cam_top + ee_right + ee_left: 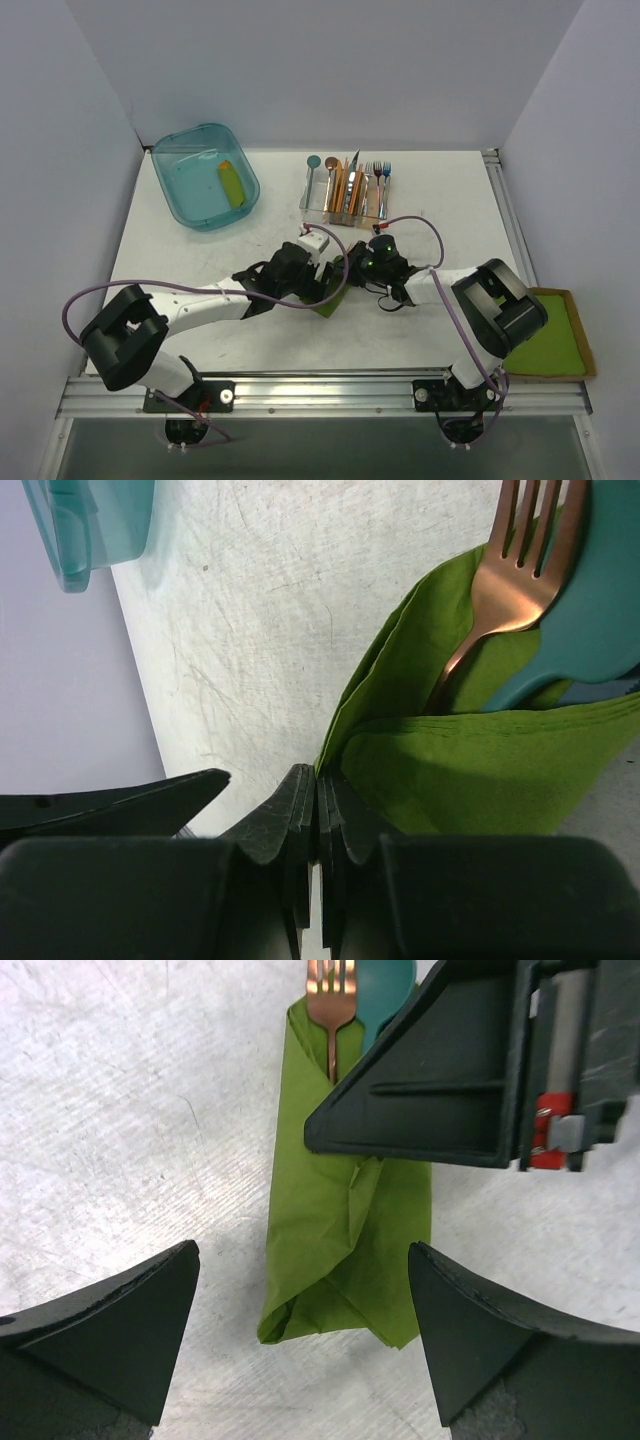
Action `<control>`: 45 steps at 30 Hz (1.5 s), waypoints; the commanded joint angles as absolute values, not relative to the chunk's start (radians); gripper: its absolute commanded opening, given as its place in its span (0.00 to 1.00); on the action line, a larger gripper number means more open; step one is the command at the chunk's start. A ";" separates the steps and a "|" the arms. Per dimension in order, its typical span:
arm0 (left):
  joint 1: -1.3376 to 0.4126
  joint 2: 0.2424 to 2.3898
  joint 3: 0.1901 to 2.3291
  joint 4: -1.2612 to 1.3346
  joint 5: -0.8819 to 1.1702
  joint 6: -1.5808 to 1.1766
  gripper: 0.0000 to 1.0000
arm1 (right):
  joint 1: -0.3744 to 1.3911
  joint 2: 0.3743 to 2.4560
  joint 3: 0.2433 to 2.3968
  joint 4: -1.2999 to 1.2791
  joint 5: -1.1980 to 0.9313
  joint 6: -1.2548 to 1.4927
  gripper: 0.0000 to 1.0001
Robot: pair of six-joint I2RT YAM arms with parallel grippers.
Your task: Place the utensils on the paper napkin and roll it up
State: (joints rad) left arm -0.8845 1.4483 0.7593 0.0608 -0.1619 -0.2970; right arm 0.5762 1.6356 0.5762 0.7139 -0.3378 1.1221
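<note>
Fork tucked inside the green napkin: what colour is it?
The fork is shiny copper, seen best in the right wrist view.

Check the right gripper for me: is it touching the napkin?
Touching. The right wrist view shows the right gripper shut, with the folded edge of the napkin running straight into its closed fingertips.

No legible text or labels anywhere.
</note>
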 commanded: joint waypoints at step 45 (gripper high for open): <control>-0.914 1.629 0.758 0.112 -0.199 -0.314 0.98 | 0.541 1.450 0.499 0.519 -0.279 0.986 0.00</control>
